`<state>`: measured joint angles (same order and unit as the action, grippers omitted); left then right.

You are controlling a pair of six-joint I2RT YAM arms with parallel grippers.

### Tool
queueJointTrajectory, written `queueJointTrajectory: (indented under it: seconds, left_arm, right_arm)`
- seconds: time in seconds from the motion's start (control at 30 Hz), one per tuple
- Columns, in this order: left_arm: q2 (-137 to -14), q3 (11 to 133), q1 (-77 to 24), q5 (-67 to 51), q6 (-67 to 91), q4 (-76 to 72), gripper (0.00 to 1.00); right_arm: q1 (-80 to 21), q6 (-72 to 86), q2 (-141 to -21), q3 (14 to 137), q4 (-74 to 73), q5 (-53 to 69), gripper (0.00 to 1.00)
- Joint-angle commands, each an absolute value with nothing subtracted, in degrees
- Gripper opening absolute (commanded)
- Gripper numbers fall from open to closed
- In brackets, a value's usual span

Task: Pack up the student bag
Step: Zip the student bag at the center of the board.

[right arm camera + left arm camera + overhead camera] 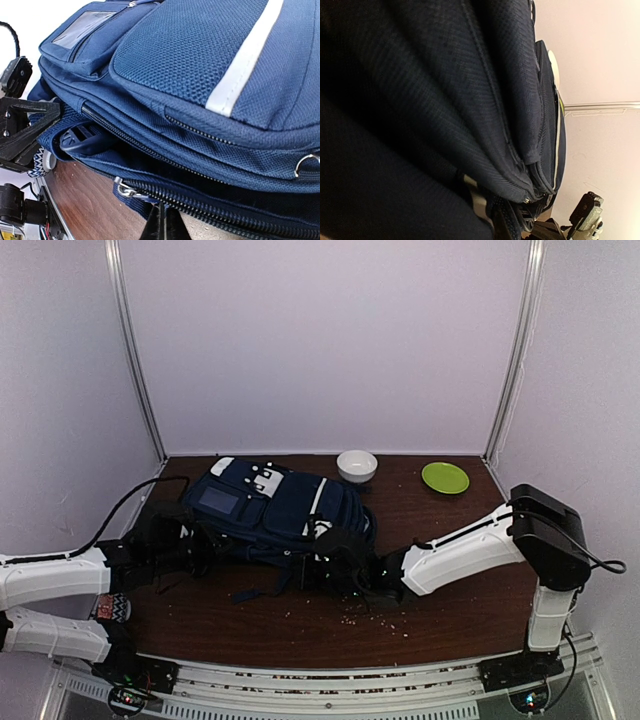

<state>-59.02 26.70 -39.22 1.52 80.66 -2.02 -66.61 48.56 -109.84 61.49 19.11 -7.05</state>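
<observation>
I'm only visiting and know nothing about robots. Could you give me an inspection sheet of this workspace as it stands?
Surface: brown wooden table, crumbs scattered near the front.
Job's things: student bag lying flat, left of centre.
Clutter: white bowl and green plate at the back, apart.
Grippers: left gripper shut, at the bag's left side; right gripper shut, at its near zipped edge.
Cables: black cable loops beside the left arm.
Surroundings: white walls, metal corner posts.

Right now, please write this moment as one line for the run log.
student bag: lying on table | left end effector: shut, at bag's left side | right end effector: shut, at near-edge zipper
</observation>
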Motion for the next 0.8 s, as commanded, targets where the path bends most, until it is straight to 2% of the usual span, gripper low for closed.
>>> queueJointTrajectory:
  seconds: [0.0, 0.07, 0.17, 0.43, 0.77]
  left_arm:
    - [-55.3, 30.7, -40.3, -1.1, 79.5, -14.0, 0.00]
    - [-55.0, 30.6, -40.3, -1.2, 79.5, -13.9, 0.00]
    - [-54.1, 30.6, -40.3, -1.2, 79.5, -13.1, 0.00]
    - [-52.1, 31.3, -40.3, -1.4, 79.2, -11.2, 0.00]
    - [-51.9, 31.9, -40.3, -1.9, 79.3, -11.1, 0.00]
  right_arm:
    - [-66.7, 47.1, -106.4, 59.4, 21.5, -7.3, 0.14]
    - [-66.5, 46.7, -105.7, 57.5, 23.6, -6.5, 0.29]
    - [-65.1, 46.1, -105.1, 53.9, 29.8, -3.0, 0.40]
    - [-63.1, 43.7, -105.6, 52.4, 39.1, 4.5, 0.45]
    - [-61.9, 45.2, -108.1, 54.5, 38.5, 5.6, 0.50]
